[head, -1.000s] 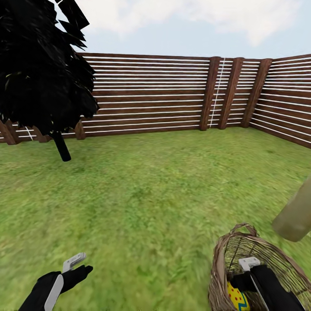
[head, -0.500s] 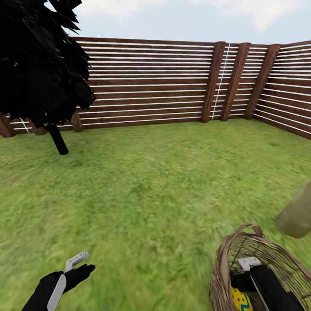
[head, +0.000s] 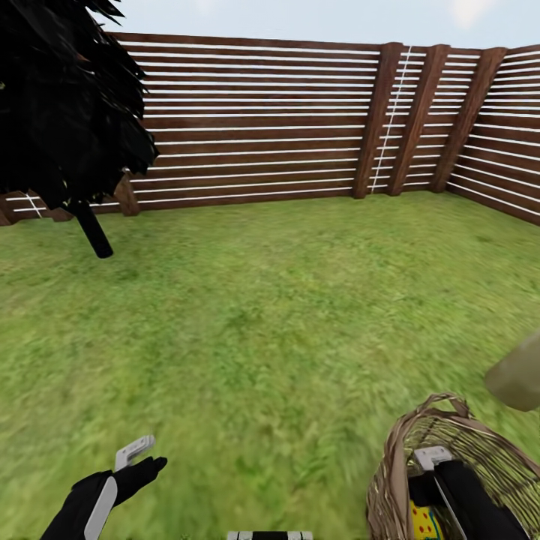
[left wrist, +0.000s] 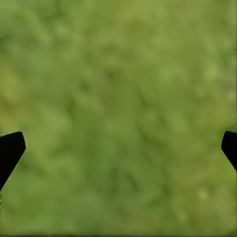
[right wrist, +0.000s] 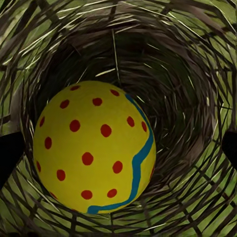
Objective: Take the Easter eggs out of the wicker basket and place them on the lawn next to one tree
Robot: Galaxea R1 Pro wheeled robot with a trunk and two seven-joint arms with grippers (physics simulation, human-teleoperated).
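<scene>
**A:** So from where I'm standing: big lawn [head: 285, 315], fence [head: 255, 127] all round the back, and a black tree [head: 60, 105] off to the left. That one's not a good pick imo. There's a pale trunk [head: 516, 379] poking in at the right edge, just beside the basket [head: 394, 465], looks like the proper tree.

**B:** And the basket's bottom right, right arm reaching down into it?

**A:** Yep. Right gripper [right wrist: 118, 148] is inside the rim, fingers spread wide, tips at the two sides of the wrist view with one egg [right wrist: 94, 148] lying between them at the bottom. Not closed on anything. I can only make out that one egg, the arm hides the rest of the inside.

**B:** Left gripper [left wrist: 118, 148]?

**A:** Hanging low over bare grass, fingers apart, holding nothing.

**B:** What could go sideways?

**A:** Egg's round and smooth-looking, so a squeeze off its middle could squirt it out against the weave. It also sits off to one side, so one finger might snag the wicker and tip or drag the whole basket. And if eggs are hidden under there, leaving one behind fails the task.
</scene>
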